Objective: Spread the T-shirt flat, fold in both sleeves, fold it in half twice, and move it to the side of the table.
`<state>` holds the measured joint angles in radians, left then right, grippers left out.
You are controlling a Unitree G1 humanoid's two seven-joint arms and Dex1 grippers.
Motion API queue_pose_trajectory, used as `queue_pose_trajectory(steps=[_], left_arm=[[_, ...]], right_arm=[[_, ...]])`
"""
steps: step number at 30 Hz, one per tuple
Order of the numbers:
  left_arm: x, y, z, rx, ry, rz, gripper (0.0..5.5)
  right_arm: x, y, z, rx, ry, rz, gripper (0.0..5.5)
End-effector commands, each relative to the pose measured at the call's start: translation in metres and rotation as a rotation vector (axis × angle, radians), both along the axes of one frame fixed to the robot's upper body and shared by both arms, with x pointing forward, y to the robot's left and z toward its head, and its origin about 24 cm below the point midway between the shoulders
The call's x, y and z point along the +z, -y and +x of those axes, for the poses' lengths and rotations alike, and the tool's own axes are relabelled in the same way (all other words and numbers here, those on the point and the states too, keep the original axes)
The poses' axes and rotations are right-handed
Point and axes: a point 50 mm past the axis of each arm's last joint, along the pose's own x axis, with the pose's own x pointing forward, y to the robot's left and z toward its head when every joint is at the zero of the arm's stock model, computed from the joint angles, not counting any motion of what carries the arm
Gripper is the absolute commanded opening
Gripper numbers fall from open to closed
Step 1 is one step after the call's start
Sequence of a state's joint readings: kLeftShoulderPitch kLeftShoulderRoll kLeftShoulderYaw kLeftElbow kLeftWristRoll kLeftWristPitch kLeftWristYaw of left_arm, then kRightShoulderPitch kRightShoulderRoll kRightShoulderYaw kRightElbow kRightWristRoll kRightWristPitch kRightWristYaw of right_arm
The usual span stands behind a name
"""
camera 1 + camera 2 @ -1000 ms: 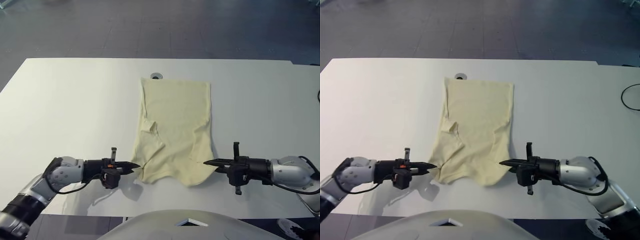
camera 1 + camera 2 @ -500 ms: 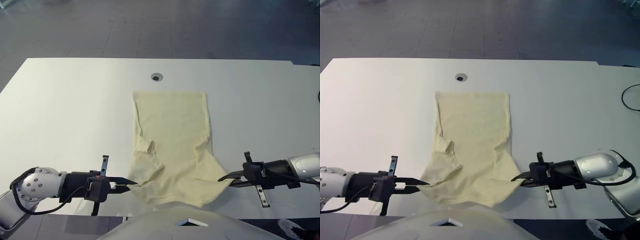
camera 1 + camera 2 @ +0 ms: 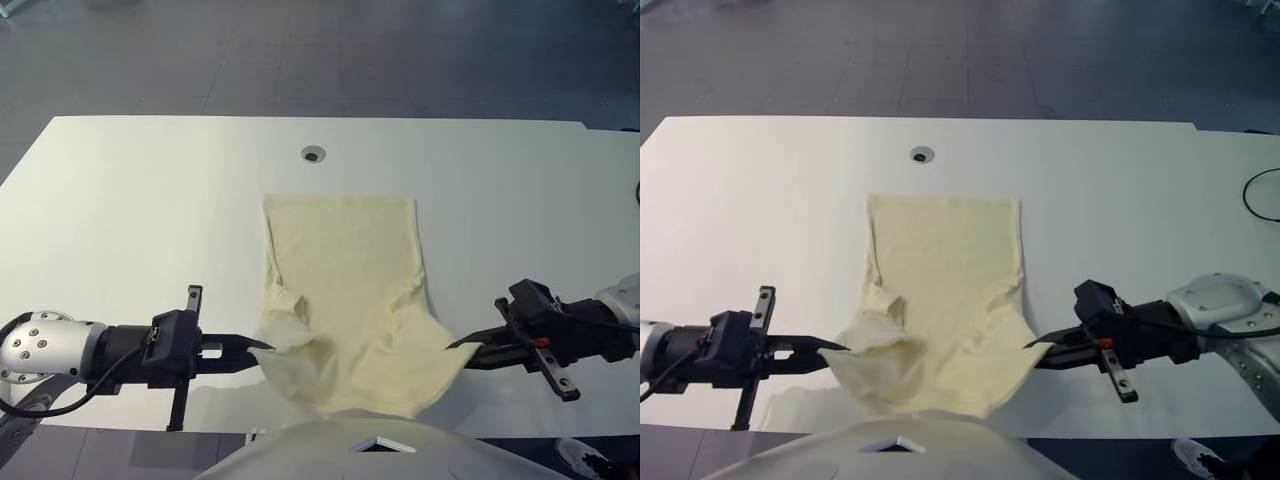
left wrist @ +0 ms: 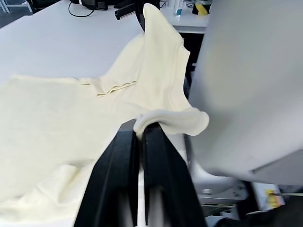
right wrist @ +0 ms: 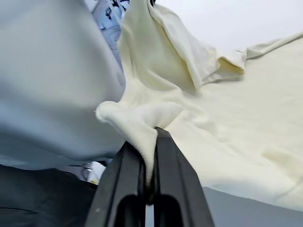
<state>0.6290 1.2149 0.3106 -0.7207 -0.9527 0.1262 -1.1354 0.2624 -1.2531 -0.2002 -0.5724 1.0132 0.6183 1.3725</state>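
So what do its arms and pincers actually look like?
Silver rounded shells cover the left arm and right arm; a black cable loops by the left. The left pincer and right pincer are black, each with two long slim fingers; the right has a small red mark.

Entry: lettering, labels, brands, numbers, signs. Readable: none. T-shirt [image 3: 345,270], plain pale yellow cloth, shows no print; white table [image 3: 150,200] bears no marking that can be read.

Lab — white table [image 3: 140,200], tiled floor [image 3: 300,50]
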Motion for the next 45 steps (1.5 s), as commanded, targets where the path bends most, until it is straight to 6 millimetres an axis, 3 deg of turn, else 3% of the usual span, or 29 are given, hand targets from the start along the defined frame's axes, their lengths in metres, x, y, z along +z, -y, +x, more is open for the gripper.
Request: queue_pose_trajectory(steps=[1,8,15,18,23,28,36,45], left_arm=[[0.009,-0.004,-0.005,-0.026,-0.07,-0.015,0.01],[0.022,-0.006,-0.019,-0.102,-0.181,-0.033,0.01],[0.041,-0.006,0.004,-0.092,-0.126,-0.086,0.01],[0.042,-0.009,0.019,-0.08,-0.111,-0.086,0.01],[0.028,-0.021,0.052,-0.035,-0.086,-0.026,0.01],[0.017,-0.022,0.083,0.001,-0.064,-0.026,0.01],[-0.007,-0.017,0.123,0.024,-0.069,-0.001,0.01],[-0.021,-0.019,0.142,0.057,-0.079,0.031,0.01]], right_arm=[[0.01,0.0,-0.002,0.014,-0.055,0.023,0.0],[0.016,0.002,-0.012,0.07,-0.134,0.038,0.0],[0.022,0.005,0.005,0.05,-0.084,0.036,0.0],[0.024,0.005,0.022,0.042,-0.029,0.031,0.0],[0.016,0.004,0.062,-0.014,0.072,0.012,0.0],[-0.001,0.001,0.09,-0.034,0.113,-0.015,0.0],[-0.023,-0.003,0.115,-0.06,0.153,-0.064,0.0],[-0.028,0.008,0.14,-0.167,0.196,-0.089,0.0]])
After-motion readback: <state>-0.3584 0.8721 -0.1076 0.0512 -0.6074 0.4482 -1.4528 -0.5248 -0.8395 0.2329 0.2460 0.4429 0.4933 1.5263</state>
